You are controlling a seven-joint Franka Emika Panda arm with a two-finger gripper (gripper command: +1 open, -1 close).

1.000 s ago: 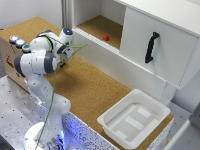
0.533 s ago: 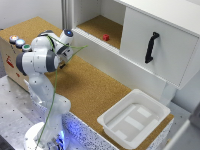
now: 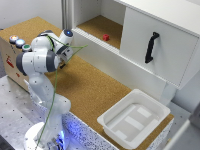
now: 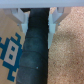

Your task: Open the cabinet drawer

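Observation:
The white cabinet (image 3: 165,20) stands at the back on the exterior view's right, with a cork-floored recess (image 3: 95,25) and a big white door with a black handle (image 3: 152,47). The drawer (image 3: 125,65) is in the wooden box at the left, and it sits flush and shut. My gripper (image 3: 64,57) hangs over the cork table at the exterior view's left, right at the drawer's handle. In the wrist view the gripper (image 4: 36,22) is closing on the thick black handle, with a finger on each side of it.
A small red object (image 3: 106,37) lies in the recess. A white plastic bin (image 3: 134,118) sits on the cork table (image 3: 95,90) at the front right. A wooden box with coloured buttons (image 3: 15,47) stands beside my arm; its side bears a blue figure (image 4: 10,50).

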